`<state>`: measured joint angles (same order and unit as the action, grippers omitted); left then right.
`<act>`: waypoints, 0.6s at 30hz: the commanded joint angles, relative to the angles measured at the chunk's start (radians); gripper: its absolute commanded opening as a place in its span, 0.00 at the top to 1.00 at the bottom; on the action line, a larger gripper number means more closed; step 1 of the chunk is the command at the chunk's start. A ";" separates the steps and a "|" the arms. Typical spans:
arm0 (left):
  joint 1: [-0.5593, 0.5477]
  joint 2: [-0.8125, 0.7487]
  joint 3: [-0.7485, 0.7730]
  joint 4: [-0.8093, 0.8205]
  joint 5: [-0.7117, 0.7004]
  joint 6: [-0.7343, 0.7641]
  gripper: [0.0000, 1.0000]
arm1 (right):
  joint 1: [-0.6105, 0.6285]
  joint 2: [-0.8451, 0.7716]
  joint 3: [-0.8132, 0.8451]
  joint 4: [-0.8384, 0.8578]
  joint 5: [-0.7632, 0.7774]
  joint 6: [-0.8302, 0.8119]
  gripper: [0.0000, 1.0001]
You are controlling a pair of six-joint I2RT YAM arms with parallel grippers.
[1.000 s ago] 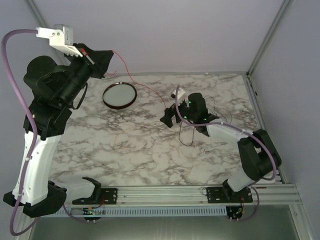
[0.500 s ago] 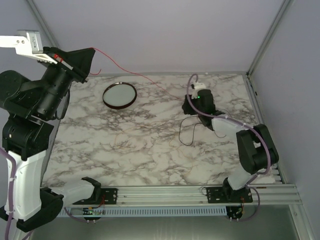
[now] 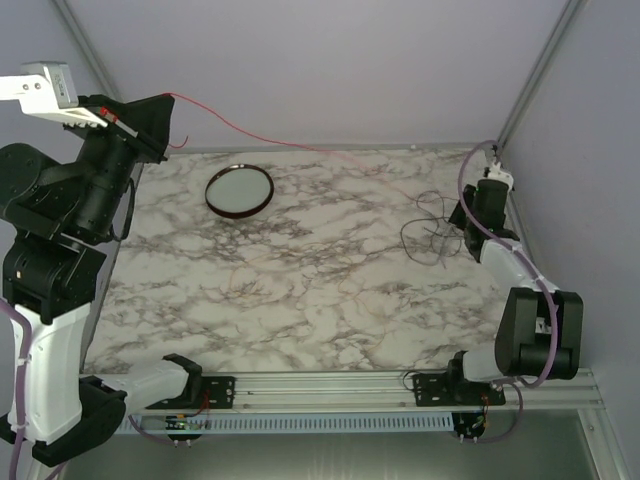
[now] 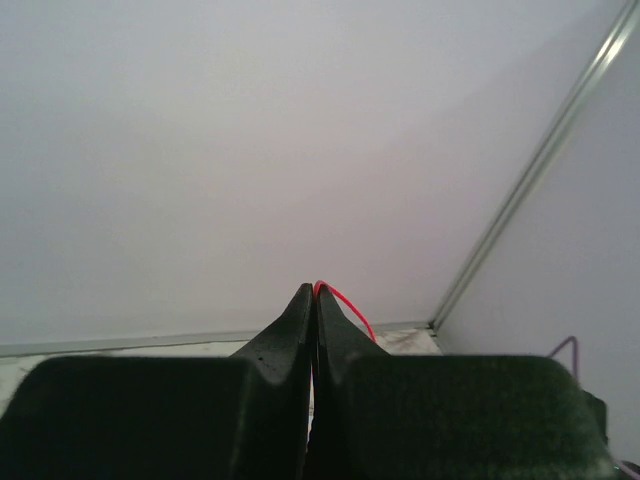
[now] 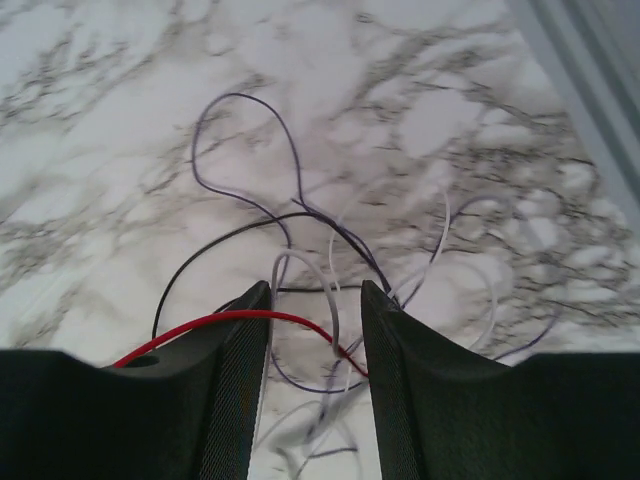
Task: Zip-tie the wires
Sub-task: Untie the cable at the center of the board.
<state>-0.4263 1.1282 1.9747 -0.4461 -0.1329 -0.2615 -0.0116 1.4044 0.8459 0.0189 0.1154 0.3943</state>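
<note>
The wires [image 3: 430,232] lie as a loose tangle of black, purple and white strands on the marble at the right [image 5: 300,215]. One red wire [image 3: 260,137] runs from that tangle up through the air to the far left. My left gripper [image 3: 168,100] is raised high there, shut on the red wire's end [image 4: 350,305], which curls out of its tips [image 4: 316,295]. My right gripper [image 3: 462,220] hovers low beside the tangle. Its jaws [image 5: 315,295] stand apart, and the red wire [image 5: 240,318] and a white loop cross the gap unpinched.
A round dark-rimmed dish [image 3: 239,190] sits at the back left of the marble table [image 3: 300,290]. A metal rail [image 3: 350,385] runs along the near edge. The enclosure's frame post [image 3: 530,80] and right wall stand close behind my right arm.
My right gripper swung from mid-table to the far right edge and its jaws narrowed. The tangle shifted right with it. My left arm rose, keeping the red wire.
</note>
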 commanded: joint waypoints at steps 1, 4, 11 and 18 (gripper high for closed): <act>0.004 -0.020 0.008 -0.009 -0.076 0.056 1.00 | -0.068 -0.003 -0.001 -0.067 0.016 0.003 0.57; 0.004 -0.032 -0.004 -0.007 -0.137 0.083 1.00 | -0.114 0.020 0.009 -0.083 0.012 0.018 0.53; 0.004 -0.014 -0.020 -0.002 -0.191 0.086 1.00 | -0.174 0.054 0.036 -0.095 -0.003 0.047 0.46; 0.004 0.032 -0.068 0.021 -0.097 0.047 1.00 | -0.165 0.036 0.077 -0.091 -0.092 0.027 0.30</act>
<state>-0.4263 1.1244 1.9331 -0.4477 -0.2783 -0.2005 -0.1829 1.4658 0.8631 -0.0856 0.0792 0.4267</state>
